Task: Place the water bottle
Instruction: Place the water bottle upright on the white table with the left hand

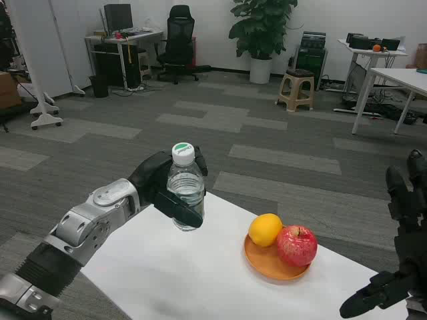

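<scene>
The left hand (167,187) wraps its fingers (183,210) around the clear water bottle (185,190), holding it upright near the white bench's (167,273) far edge, seemingly ready to set down beside the orange plate (273,265) bearing an orange (265,229) and apple (297,245), while the empty right hand (400,253) waits, fingers spread.

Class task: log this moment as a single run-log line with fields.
left hand: grips water bottle upright over table | right hand: open, idle | plate: orange, apple
</scene>
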Motion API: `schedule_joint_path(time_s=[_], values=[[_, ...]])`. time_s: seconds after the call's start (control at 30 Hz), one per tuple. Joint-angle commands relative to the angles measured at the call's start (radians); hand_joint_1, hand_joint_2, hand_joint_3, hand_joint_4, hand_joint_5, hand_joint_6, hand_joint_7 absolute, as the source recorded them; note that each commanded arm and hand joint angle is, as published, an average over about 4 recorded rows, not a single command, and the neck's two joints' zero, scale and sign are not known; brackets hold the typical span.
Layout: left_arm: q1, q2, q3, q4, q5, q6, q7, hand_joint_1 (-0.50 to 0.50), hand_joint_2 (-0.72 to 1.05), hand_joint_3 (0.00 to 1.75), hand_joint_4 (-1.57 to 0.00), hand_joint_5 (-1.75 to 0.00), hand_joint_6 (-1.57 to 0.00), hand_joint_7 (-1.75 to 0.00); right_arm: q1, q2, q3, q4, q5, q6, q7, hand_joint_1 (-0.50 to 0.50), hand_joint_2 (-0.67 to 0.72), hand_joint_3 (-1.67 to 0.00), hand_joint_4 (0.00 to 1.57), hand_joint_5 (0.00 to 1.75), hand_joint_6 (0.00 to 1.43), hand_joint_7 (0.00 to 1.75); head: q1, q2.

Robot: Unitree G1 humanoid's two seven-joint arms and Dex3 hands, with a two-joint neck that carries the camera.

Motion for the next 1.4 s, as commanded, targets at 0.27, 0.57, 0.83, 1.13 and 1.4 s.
schedule_joint_path(time_s=[0.27,0.57,0.83,1.13,1.4], values=[[0.034,-0.020,0.035,-0.056,0.033,-0.008,0.010,0.50,0.60,0.02,-0.94,-1.75,-0.92,-1.61,0.001,-0.026,-0.010,-0.034,0.007,-0.001,0.001,-0.14,0.60,0.00,0.00,0.00,0.00,0.00,0.005,-0.008],[0.035,-0.021,0.037,-0.058,0.034,-0.008,0.009,0.50,0.60,0.07,-0.94,-1.75,-0.92,-1.61,0.001,-0.027,-0.008,-0.033,0.007,-0.001,0.001,-0.17,0.60,0.00,0.00,0.00,0.00,0.00,0.007,-0.008],[0.040,-0.027,0.046,-0.057,0.038,-0.009,0.009,0.50,0.60,0.04,-0.94,-1.75,-0.92,-1.61,0.001,-0.027,-0.009,-0.033,0.007,-0.001,0.001,-0.15,0.60,0.00,0.00,0.00,0.00,0.00,0.024,-0.024],[0.070,-0.072,0.074,-0.012,0.047,-0.070,0.010,0.50,0.60,0.09,-0.90,-1.75,-0.92,-1.61,0.001,-0.027,-0.007,-0.026,0.007,-0.001,0.001,-0.12,0.60,0.00,0.00,0.00,0.00,0.00,0.034,-0.033],[0.097,-0.147,0.091,0.129,0.122,-0.240,0.012,0.50,0.60,0.02,-0.90,-1.75,-0.92,-1.68,0.001,-0.027,-0.002,-0.022,0.007,-0.001,0.001,-0.12,0.60,0.00,0.00,0.00,0.00,0.00,0.030,-0.035]])
